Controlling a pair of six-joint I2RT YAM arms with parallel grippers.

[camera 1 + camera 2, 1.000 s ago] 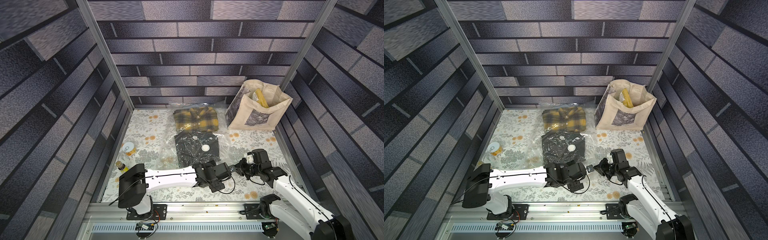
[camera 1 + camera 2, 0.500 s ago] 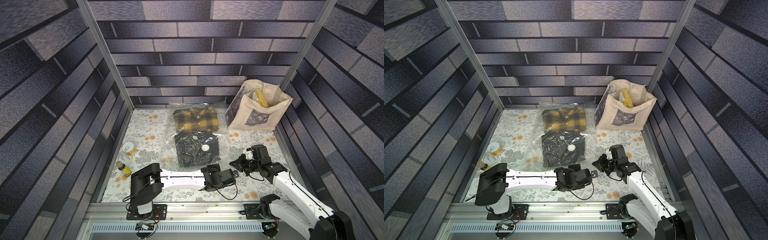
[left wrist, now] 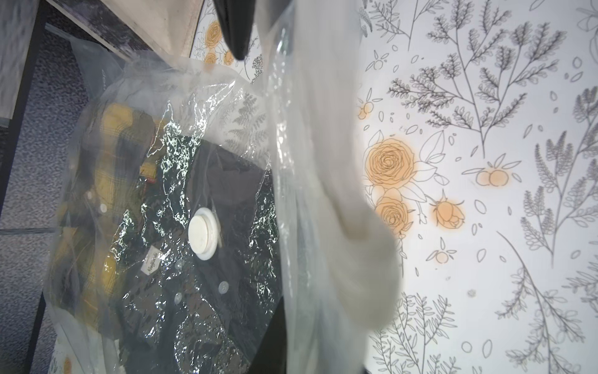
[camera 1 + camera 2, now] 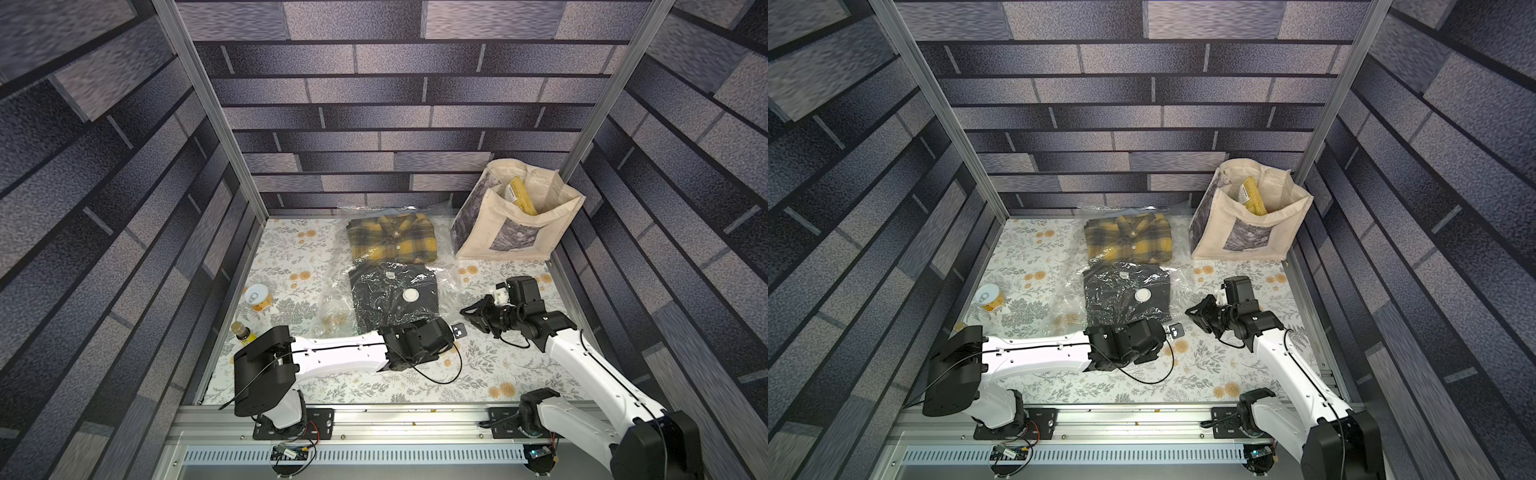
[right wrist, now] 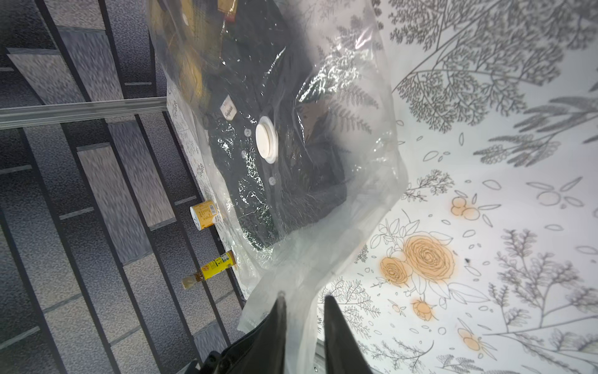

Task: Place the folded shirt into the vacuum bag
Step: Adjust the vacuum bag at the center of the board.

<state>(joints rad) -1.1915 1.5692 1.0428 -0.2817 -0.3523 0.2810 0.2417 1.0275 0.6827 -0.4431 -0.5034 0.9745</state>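
only the wrist views bring the film close. in the right wrist view the right hand (image 5: 302, 296) has its two black fingers slightly parted, and the loose rim of the vacuum bag (image 5: 365, 207) runs between them unsqueezed. both top views show that hand only as a dark claw at the bag's near right corner. in the left wrist view one black finger (image 3: 236, 32) shows and a blurred fold of film covers the rest, so i cannot tell whether the left hand is pinching the film. in a top view the left hand (image 4: 1174, 330) sits at the bag's near edge, just beside the right one. the wrist views show a small white collar label (image 3: 152, 260) and pale buttons on the dark folded shirt (image 4: 386, 305). that shirt lies flat inside the crinkly clear bag in the middle of the worktop (image 4: 478, 374), straight under the round white valve cap (image 4: 410, 294). beyond it, also under film, lies a yellow plaid shirt (image 4: 392, 239). the top views show the whole beige tote bag (image 4: 515, 232), upright in the far right corner. a yellow can (image 4: 259, 297) and a small bottle (image 4: 241, 331) stand by the left edge. the worktop wears a white cloth with grey fronds and orange roses, and the walls are printed in grey-violet brick.
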